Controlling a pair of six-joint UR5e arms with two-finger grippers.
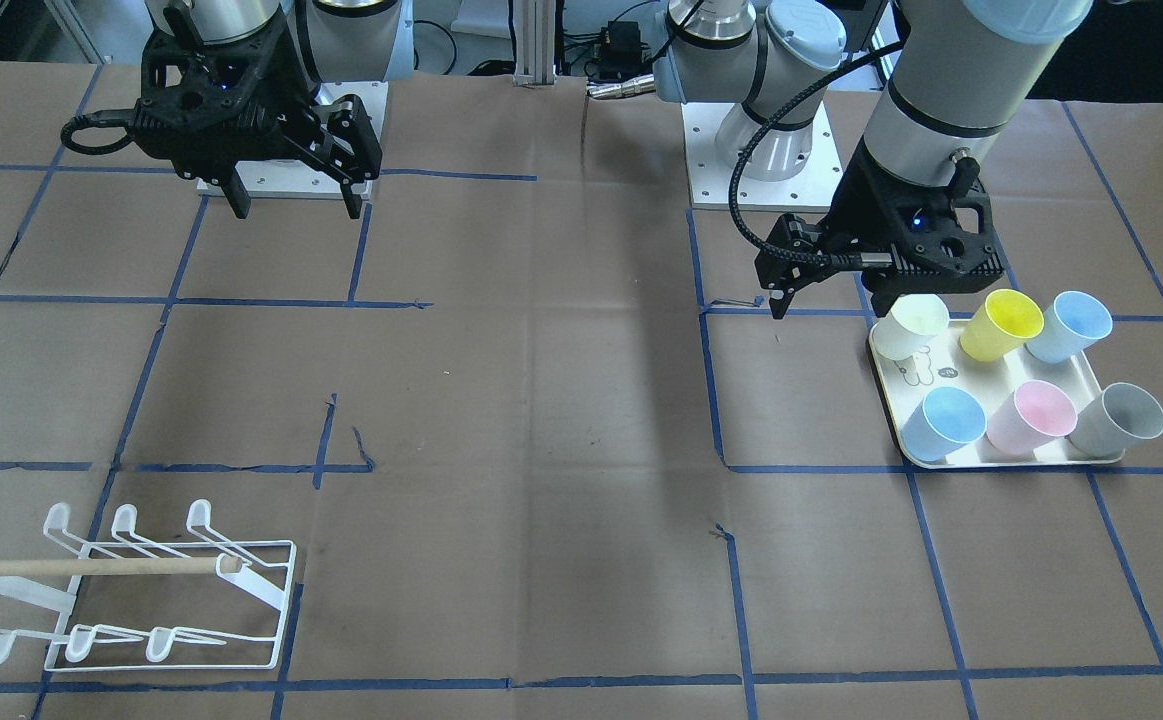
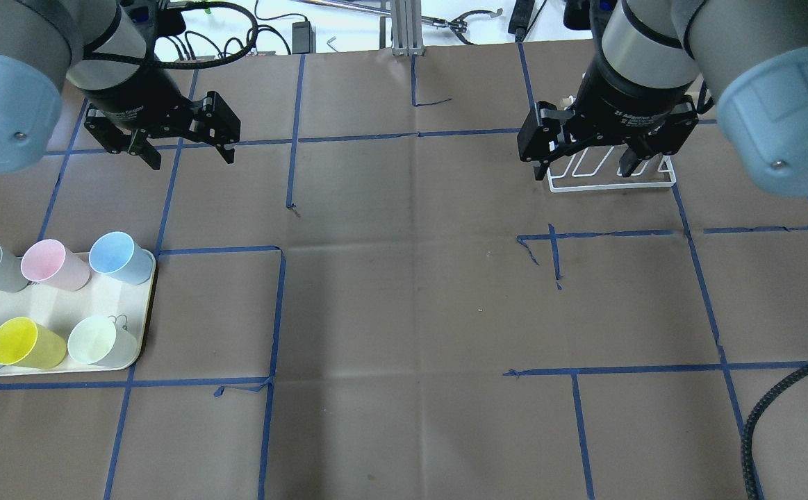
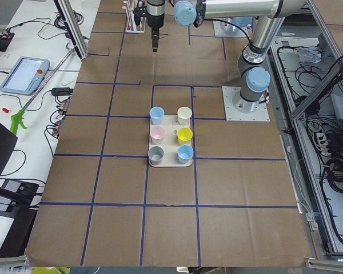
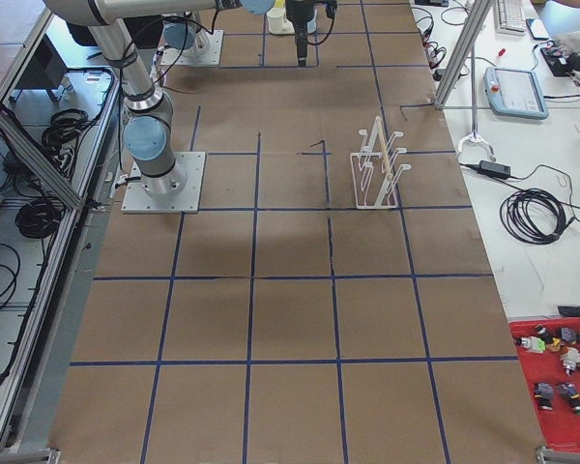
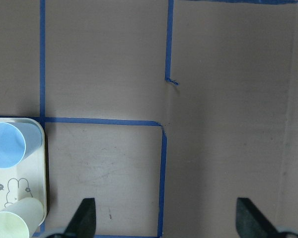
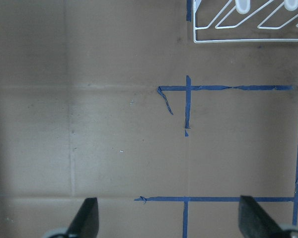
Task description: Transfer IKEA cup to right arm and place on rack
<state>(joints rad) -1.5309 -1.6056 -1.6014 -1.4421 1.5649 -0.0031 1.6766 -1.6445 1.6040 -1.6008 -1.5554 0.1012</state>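
Several plastic cups stand on a cream tray (image 1: 941,375): pale cream (image 1: 913,327), yellow (image 1: 999,325), two blue, pink (image 1: 1031,415) and grey (image 1: 1119,420). My left gripper (image 1: 831,300) hangs open and empty above the table just beside the tray's pale-cup corner; in the overhead view it (image 2: 190,158) is beyond the tray (image 2: 56,305). The left wrist view shows a blue cup (image 5: 7,144) and the pale cup (image 5: 12,225). My right gripper (image 2: 583,169) is open and empty, high over bare table between the white wire rack (image 2: 612,182) and my base. The rack (image 1: 141,590) stands empty.
Brown paper with a blue tape grid covers the table. The arms' white base plates (image 1: 761,160) sit at the robot's edge. Off the table, a teach pendant (image 3: 23,74) and a red bin (image 4: 561,387) lie on the same side bench.
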